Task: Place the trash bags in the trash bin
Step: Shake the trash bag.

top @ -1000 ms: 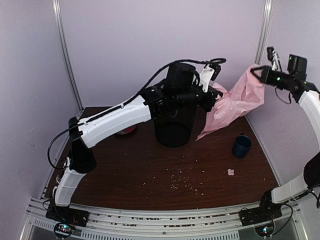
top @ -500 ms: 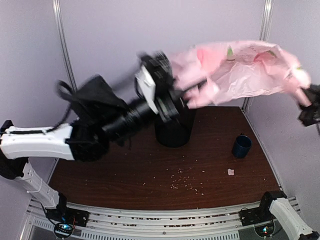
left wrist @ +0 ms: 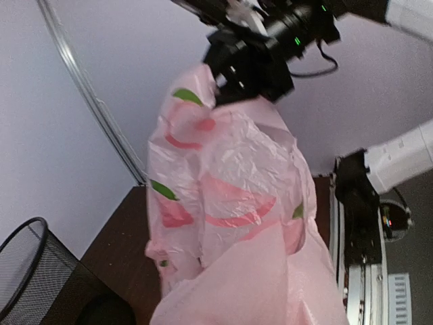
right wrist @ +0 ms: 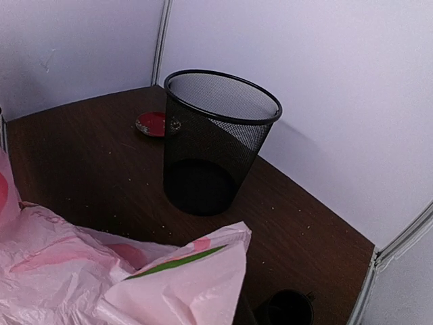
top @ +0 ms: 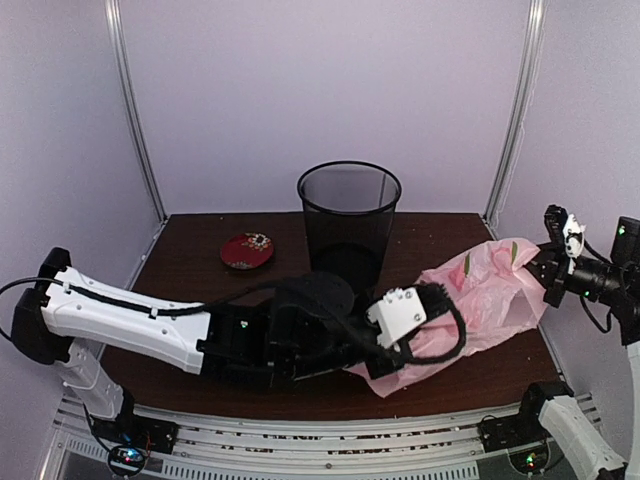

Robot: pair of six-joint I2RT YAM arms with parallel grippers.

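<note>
Left tool (top: 410, 350), at the end of the white-and-black arm lying low across the dark brown wooden counter (top: 190, 272), is closed. Its fingers are buried in the near end of the thin, crinkly pale-pink plastic trash bag (top: 490, 300), which bunches around them and appears pinched there. In that tool's own wrist view the film rises straight from the bottom edge and fills the middle, showing darker pink curved prints and small green leaf marks.

From the left tool the trash bag runs away and to the right, sagging in the air above the counter between the two tools. At its far upper edge the right tool (top: 548, 272) is clamped shut on a gathered fold, holding that end up off the counter at the right side, close to the wall. A loose corner of the bag hangs in the air just nearer than the left tool.

Below the right tool, its wrist view shows a dark mug (right wrist: 287, 308) standing at the edge of the bag, but clear of it.

Beyond the left tool, well apart from the bag, the black wire-mesh round trash bin (top: 348, 225) stands upright with nothing pink inside. Left of the bin, near it, sits a small red dish (top: 247, 250). Behind both rise pale lilac walls (top: 300, 90).
</note>
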